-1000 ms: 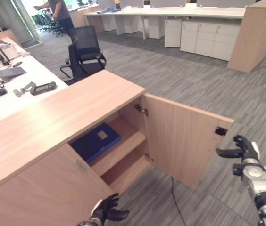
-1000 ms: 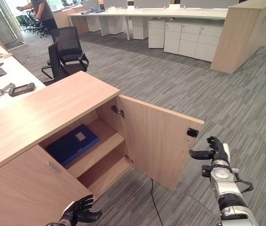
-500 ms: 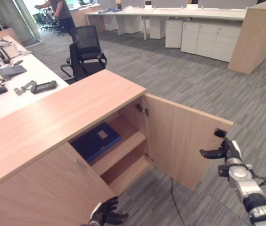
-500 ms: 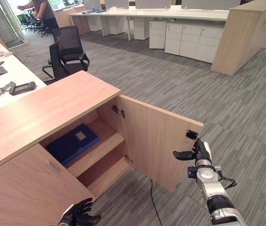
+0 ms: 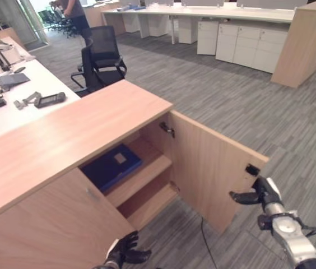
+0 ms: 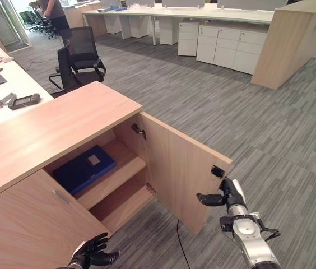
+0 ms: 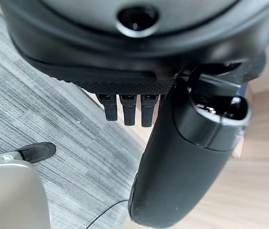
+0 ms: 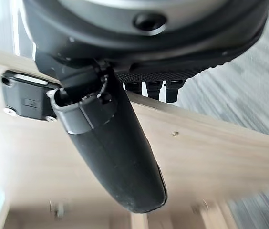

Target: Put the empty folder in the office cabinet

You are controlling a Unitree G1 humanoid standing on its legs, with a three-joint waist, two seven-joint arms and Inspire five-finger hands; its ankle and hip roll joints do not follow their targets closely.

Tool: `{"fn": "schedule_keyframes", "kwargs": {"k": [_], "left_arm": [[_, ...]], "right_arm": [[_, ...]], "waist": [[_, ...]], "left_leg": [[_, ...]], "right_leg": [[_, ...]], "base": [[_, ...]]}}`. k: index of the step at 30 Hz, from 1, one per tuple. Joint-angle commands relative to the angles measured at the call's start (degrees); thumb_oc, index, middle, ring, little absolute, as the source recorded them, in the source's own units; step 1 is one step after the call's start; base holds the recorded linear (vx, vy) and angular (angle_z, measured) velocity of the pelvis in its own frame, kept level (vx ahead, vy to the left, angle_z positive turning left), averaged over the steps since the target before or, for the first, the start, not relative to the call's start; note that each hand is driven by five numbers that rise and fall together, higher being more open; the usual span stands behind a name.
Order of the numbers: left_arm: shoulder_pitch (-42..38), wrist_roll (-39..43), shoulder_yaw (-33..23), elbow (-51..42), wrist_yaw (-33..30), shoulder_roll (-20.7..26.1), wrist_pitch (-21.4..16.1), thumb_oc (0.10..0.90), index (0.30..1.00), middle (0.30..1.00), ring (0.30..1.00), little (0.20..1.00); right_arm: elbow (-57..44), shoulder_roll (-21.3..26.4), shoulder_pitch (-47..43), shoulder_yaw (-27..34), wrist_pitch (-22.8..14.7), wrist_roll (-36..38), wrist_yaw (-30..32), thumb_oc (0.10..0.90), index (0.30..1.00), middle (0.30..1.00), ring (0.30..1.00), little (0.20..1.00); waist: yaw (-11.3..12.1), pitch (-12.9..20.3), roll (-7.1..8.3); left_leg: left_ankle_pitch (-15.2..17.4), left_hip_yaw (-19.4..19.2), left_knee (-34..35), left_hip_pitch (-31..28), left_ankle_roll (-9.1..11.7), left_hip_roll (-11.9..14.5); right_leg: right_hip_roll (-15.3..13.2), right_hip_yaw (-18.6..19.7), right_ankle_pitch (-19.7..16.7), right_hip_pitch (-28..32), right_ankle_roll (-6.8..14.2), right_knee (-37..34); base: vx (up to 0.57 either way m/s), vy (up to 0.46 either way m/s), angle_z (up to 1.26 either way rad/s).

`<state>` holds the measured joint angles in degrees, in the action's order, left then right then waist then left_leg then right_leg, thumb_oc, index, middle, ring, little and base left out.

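The blue folder [image 5: 112,166] lies flat on the upper shelf inside the wooden office cabinet [image 5: 74,131]. The cabinet door [image 5: 208,168] stands open, swung out to the right. My right hand [image 5: 263,192] is at the door's free edge just below the black latch [image 5: 252,169], open, with its thumb [image 8: 110,143] stretched along the inner face and its fingers past the edge. My left hand [image 5: 125,255] hangs low in front of the shut left door, open with relaxed fingers, holding nothing.
A white desk [image 5: 21,109] with small devices runs along the left behind the cabinet. A black office chair [image 5: 103,56] stands beyond it. A person [image 5: 73,8] is at the far back. White drawer units [image 5: 247,45] and a wooden partition [image 5: 303,45] line the back right.
My right hand has moved left to the free edge of the door. The door's free edge has swung slightly in toward the cabinet. The folder has not moved.
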<state>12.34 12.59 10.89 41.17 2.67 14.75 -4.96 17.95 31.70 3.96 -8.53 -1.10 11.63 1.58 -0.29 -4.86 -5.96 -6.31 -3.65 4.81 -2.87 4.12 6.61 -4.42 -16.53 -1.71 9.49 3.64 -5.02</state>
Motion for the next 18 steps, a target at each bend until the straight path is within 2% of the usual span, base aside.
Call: {"fn": "schedule_keyframes", "kwargs": {"k": [1, 5, 8, 9, 12, 13, 14, 18], "left_arm": [[-5.67, -1.22, -1.33, -0.47, -1.01, 3.82, -3.01, 0.800, 0.900, 0.900, 0.900, 0.900], [-6.39, -1.17, -1.34, 0.38, -1.77, 3.82, -3.19, 0.800, 0.900, 0.900, 0.900, 0.900], [-6.45, -0.30, -1.57, -0.42, -2.21, 3.99, -3.17, 0.800, 0.900, 0.900, 0.900, 0.900], [-6.70, -0.42, -1.49, -0.26, -2.33, 3.76, -3.10, 0.800, 0.900, 0.900, 0.900, 0.900], [-7.16, -1.48, -1.32, -0.06, -2.31, 3.48, -2.66, 0.800, 0.900, 0.900, 0.900, 0.900], [-6.59, -1.67, -1.79, -0.14, -2.09, 3.60, -2.69, 0.800, 0.900, 0.900, 0.900, 0.900], [-5.86, -2.14, -2.07, 0.03, -2.02, 3.77, -2.52, 0.800, 0.900, 0.900, 0.900, 0.900], [-4.70, -3.54, -2.81, 1.10, -1.35, 4.75, -1.98, 0.800, 0.900, 0.900, 0.900, 0.900]], "right_arm": [[-8.55, -3.05, -6.80, -3.32, -6.54, -2.92, -6.33, 0.800, 0.900, 0.900, 0.900, 0.900], [-9.20, -4.20, -7.93, -6.40, -6.97, -1.73, -7.30, 0.800, 0.900, 0.900, 0.900, 0.900], [-9.22, -4.51, -9.64, -8.42, -7.20, -0.54, -6.99, 0.800, 0.900, 0.900, 0.900, 0.900], [-9.35, -4.35, -9.96, -8.58, -7.24, -0.68, -6.69, 0.800, 0.900, 0.900, 0.900, 0.900], [-9.45, -4.17, -10.66, -8.59, -6.73, -1.36, -5.20, 0.800, 0.900, 0.900, 0.900, 0.900], [-9.86, -4.15, -10.92, -8.52, -6.35, -1.53, -5.23, 0.800, 0.900, 0.900, 0.900, 0.900], [-10.38, -4.28, -10.85, -8.29, -6.00, -1.73, -5.13, 0.800, 0.900, 0.900, 0.900, 0.900], [-11.01, -5.79, -11.04, -7.46, -5.41, -2.31, -5.22, 0.800, 0.900, 0.900, 0.900, 0.900]], "waist": [[2.45, -0.94, 3.99], [3.36, -2.45, 3.85], [4.60, -4.06, 4.36], [4.43, -4.51, 4.56], [3.56, -5.18, 5.20], [3.49, -4.82, 5.09], [3.82, -4.30, 5.02], [5.68, -2.57, 5.50]], "left_leg": [[6.26, 1.14, -3.22, -2.19, 3.36, 1.83], [5.36, 2.98, -4.61, 1.01, 4.11, 1.75], [5.67, 2.50, -10.38, 5.74, 5.21, 1.91], [5.68, 0.43, -12.98, 7.52, 5.28, 2.40], [4.88, -15.26, -17.70, 9.96, 4.03, 7.45], [4.71, -19.22, -17.38, 9.92, 3.50, 8.30], [4.59, -20.53, -16.04, 9.23, 3.22, 7.92], [5.82, -17.11, -11.78, 7.29, 1.06, 3.87]], "right_leg": [[-3.58, 1.45, 8.28, -0.57, 2.30, 4.30], [-3.82, -0.33, 8.38, -1.55, 2.01, 4.31], [-4.78, -2.32, 8.04, -1.98, 1.80, 3.45], [-5.19, -3.48, 7.97, -1.54, 1.81, 2.82], [-6.34, -8.44, 8.29, 0.54, 2.13, 2.05], [-6.31, -9.48, 8.31, 0.91, 2.31, 2.31], [-6.39, -9.70, 8.43, 1.21, 2.45, 2.81], [-8.16, -11.77, 9.33, 1.88, 3.02, 7.90]], "base": [[-0.02, -0.031, 0.16], [-0.10, -0.017, 0.20], [-0.14, 0.005, 0.40], [-0.10, 0.055, 0.48], [-0.05, 0.053, 0.98], [0.06, 0.097, 0.88], [0.11, 0.133, 0.86], [0.13, 0.169, 0.66]]}}
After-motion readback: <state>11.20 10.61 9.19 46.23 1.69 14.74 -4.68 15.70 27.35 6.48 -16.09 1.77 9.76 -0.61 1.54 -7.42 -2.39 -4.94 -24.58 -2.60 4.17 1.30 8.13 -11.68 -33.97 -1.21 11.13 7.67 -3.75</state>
